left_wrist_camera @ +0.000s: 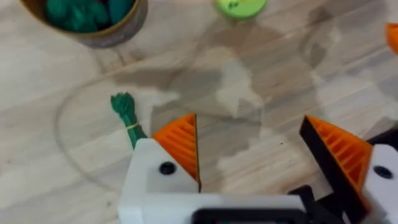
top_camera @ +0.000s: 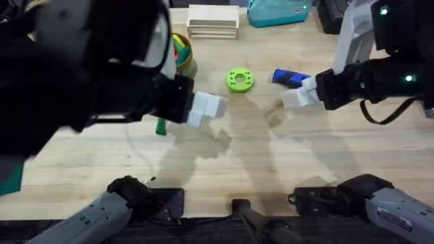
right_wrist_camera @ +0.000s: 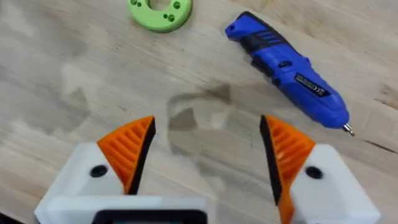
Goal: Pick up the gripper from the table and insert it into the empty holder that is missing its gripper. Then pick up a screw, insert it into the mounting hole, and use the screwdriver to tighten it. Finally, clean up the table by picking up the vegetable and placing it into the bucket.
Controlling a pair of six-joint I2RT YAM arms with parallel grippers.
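spreading ribbed orange pads point(right_wrist_camera: 127, 149), both grippers over pale woodgrain; glossy blue screwdriver point(right_wrist_camera: 289, 68) flat.

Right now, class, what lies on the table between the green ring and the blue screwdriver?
Nothing: in the right wrist view, bare wooden table runs between the green ring and the screwdriver. The overhead view agrees.

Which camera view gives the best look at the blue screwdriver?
The right wrist view: the screwdriver lies whole on the table there, from its dark grip to its thin metal bit, beyond the open jaws of the right gripper. The overhead view shows just its rear end; the right gripper covers the rest.
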